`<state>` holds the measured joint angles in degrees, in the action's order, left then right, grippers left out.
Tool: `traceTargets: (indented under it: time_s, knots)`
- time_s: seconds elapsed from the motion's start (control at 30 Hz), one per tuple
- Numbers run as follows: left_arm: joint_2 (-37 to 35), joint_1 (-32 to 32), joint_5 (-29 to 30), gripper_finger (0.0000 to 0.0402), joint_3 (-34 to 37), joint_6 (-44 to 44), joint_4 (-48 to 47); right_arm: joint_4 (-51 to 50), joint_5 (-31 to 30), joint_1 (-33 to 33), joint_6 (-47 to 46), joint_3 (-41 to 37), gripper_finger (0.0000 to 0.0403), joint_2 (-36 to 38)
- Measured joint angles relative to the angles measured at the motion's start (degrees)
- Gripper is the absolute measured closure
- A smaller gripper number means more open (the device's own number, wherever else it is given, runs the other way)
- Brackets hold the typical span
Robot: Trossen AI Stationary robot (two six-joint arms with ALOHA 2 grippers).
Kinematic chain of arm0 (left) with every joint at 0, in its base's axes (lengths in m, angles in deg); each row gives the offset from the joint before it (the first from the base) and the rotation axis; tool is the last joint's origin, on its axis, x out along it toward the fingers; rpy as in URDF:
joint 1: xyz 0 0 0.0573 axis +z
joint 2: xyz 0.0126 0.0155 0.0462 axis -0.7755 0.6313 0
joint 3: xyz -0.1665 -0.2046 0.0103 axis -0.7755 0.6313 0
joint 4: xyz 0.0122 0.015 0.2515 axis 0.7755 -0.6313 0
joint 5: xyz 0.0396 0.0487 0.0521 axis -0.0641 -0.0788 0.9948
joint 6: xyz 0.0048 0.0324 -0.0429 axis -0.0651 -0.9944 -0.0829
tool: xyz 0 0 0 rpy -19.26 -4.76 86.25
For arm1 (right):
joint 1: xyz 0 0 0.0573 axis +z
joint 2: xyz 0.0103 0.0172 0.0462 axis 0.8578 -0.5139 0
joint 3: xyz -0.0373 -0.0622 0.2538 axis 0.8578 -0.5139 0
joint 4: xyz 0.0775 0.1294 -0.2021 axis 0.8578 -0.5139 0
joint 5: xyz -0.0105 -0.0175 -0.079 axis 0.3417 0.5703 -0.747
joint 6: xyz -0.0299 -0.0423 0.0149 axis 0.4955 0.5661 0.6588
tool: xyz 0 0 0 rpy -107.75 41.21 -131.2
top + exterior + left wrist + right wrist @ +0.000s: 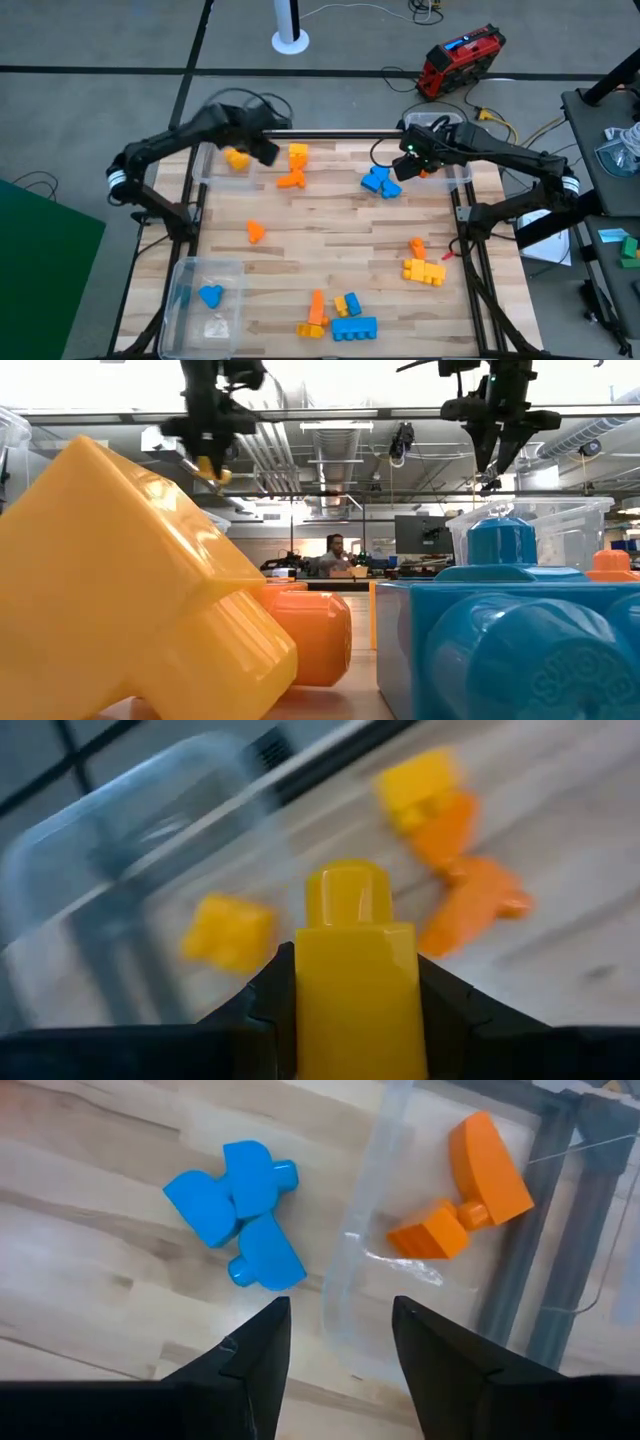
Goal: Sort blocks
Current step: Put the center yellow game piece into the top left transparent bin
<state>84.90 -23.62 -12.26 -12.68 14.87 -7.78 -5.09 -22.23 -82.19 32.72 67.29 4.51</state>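
Note:
My left gripper [262,150] hangs over the table just right of the far-left clear bin [212,168], shut on a yellow block [355,960]. In that bin lies another yellow block [237,158]. Just right of the bin, a yellow block [298,153] and an orange one [291,180] lie on the table. My right gripper [340,1350] stands open and empty above the left wall of the far-right bin [458,178]. Two orange blocks [470,1190] lie in this bin. A cluster of blue blocks [380,181] lies on the wood left of it. My left gripper pinches the yellow block by its two opposite side faces [305,990], one finger on each. The block's round stud [347,892] sticks out past the fingertips. The low view shows the block [215,472] lifted clear, hanging below the fingers, which point down.
A third clear bin [190,270] at the near left holds a blue block [210,295]. Loose blocks lie on the wood: orange [256,231], orange [417,246] and yellow [424,271] at the right, several orange, yellow and blue ones [340,318] at the near edge.

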Motion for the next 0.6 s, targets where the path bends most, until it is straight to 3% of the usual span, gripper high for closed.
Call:
traceTargets:
  time_s: [0.27, 0.6]
  knots:
    - [-1.9, 9.4, -1.5, 0.0286, 0.0, -3.1, -4.1, 4.5, 0.0, 3.0, -0.2, 0.0, 0.0250, 0.0]
    - [-1.1, 11.9, 2.0, 0.0244, 0.1, -2.5, -5.9, 5.1, 0.0, 4.8, -1.1, 0.0, 0.0251, 0.0]
